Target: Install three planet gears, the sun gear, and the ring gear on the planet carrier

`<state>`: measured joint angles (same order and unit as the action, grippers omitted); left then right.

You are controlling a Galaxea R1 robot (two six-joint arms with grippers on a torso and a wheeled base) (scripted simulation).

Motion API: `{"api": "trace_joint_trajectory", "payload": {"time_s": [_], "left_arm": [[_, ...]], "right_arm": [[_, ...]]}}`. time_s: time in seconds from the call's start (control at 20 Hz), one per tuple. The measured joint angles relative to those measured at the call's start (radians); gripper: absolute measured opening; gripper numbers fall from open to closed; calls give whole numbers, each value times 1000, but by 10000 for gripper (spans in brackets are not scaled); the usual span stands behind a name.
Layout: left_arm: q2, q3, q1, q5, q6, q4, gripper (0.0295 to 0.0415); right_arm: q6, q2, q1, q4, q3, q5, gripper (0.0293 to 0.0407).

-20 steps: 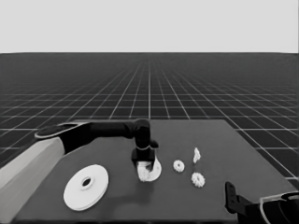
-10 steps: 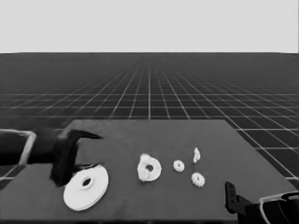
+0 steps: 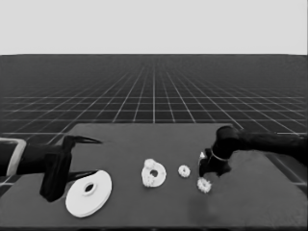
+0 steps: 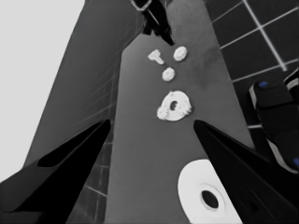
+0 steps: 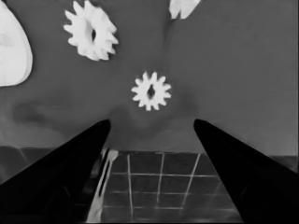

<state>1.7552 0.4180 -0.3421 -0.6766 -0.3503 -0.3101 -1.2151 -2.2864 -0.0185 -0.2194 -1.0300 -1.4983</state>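
Right pincer, fingers spread and empty, hangs just above a small gear right of the smaller round part; left pincer waits open.

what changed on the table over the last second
The left gripper pulled back from the smaller round part to the table's left end, beside the larger round part, leaving gears on the smaller one. The right gripper came in from the lower right corner to the two loose gears. The parts kept their places.

Matt white gears, dark table
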Motion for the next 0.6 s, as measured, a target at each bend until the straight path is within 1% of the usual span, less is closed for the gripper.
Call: {"api": "trace_joint_trajectory", "payload": {"time_s": [0.2,0.25,0.3,0.35,0.45,0.6], "left_arm": [[0,0,0,0,0,0,385],[0,0,0,0,0,0,385],[0,0,0,0,-1,0,385],[0,0,0,0,-1,0,385],[0,0,0,0,-1,0,385],[0,0,0,0,-1,0,385]], "right_arm": [[-17,-22,1,16,-47,-3,385],[-2,-37,-90,-74,-86,33,385],[11,-51,-151,-123,-122,58,385],[20,-62,-183,-149,-148,75,385],[30,-73,-211,-172,-176,91,385],[34,-78,-221,-181,-188,99,385]]}}
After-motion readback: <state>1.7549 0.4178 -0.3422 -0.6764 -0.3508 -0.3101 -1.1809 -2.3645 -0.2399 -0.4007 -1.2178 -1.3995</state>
